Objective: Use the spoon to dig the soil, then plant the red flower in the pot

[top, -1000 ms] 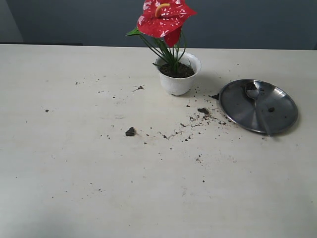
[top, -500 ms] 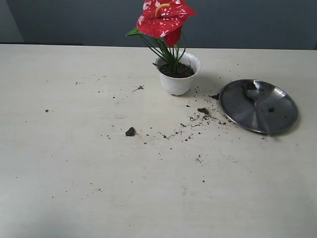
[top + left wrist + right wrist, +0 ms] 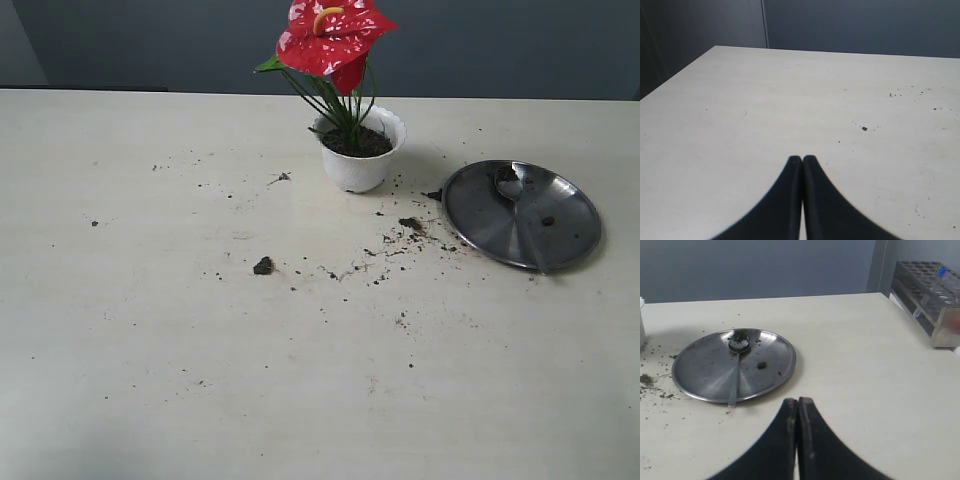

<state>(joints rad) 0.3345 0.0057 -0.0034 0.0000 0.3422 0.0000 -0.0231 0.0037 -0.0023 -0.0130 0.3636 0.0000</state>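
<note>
The red flower (image 3: 330,38) stands upright in the white pot (image 3: 360,165), its stems going down into dark soil (image 3: 358,144) that fills the pot. The spoon (image 3: 735,371) lies on the round steel plate (image 3: 705,365), soil in its bowl; the exterior view shows the spoon (image 3: 522,213) there too. Neither arm appears in the exterior view. My left gripper (image 3: 802,160) is shut over bare table, holding nothing. My right gripper (image 3: 798,401) is shut and empty, a short way from the plate's rim.
Soil crumbs (image 3: 410,228) are scattered on the table between pot and plate, with one clump (image 3: 263,265) further out. A test-tube rack (image 3: 932,297) stands near the table's edge in the right wrist view.
</note>
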